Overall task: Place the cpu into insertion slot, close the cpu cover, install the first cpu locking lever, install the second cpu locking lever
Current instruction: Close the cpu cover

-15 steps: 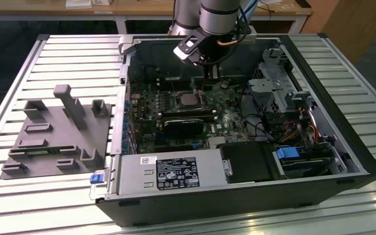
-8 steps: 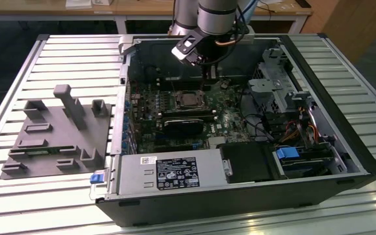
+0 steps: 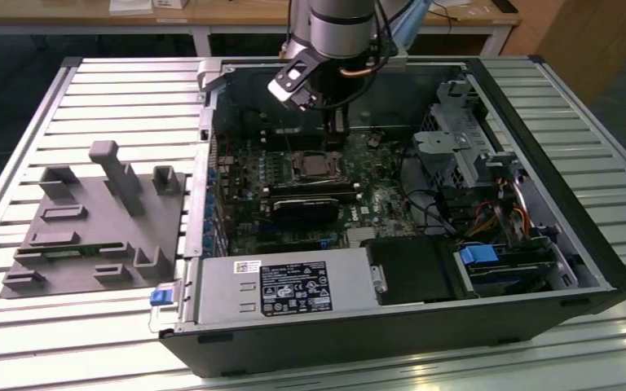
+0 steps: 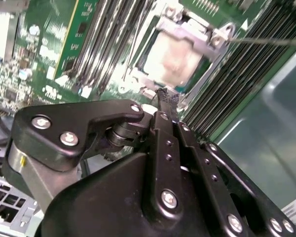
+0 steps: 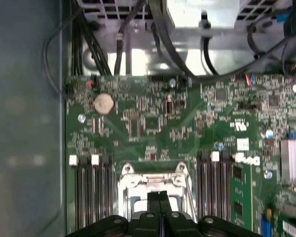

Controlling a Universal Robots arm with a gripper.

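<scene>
**Hovering over the socket with jaws pressed together**

We see the arm (image 3: 341, 20) come down from the upper centre of the exterior view into the open computer case (image 3: 541, 138), which lies on the slatted desk (image 3: 107, 90). The wrist tips steeply downward. The gripper (image 3: 336, 130) hangs just above the insertion slot (image 3: 315, 165), near the case's far wall.

Room is tight around the slot. In the second wrist view, long black memory slots (image 4: 237, 84) run close along both of its sides. In the exterior view a black block (image 3: 304, 208) sits just below the slot. A drive cage (image 3: 460, 147) with loose cables fills the exterior view's right. The case rim rises on every side, so the open way in is from above. A grey fixture (image 3: 85, 236) rests on the desk well apart, at the exterior view's left.

In both wrist views the jaws are pressed together and pinch nothing. The cpu (image 4: 175, 57) sits in the slot, its pale metal top showing through the cpu cover (image 4: 187, 30), which lies down around it. The gripper's tip is at the cover's edge, and we cannot tell whether it touches. A thin wire lever (image 4: 266, 41) juts out from one corner of the cover.
</scene>
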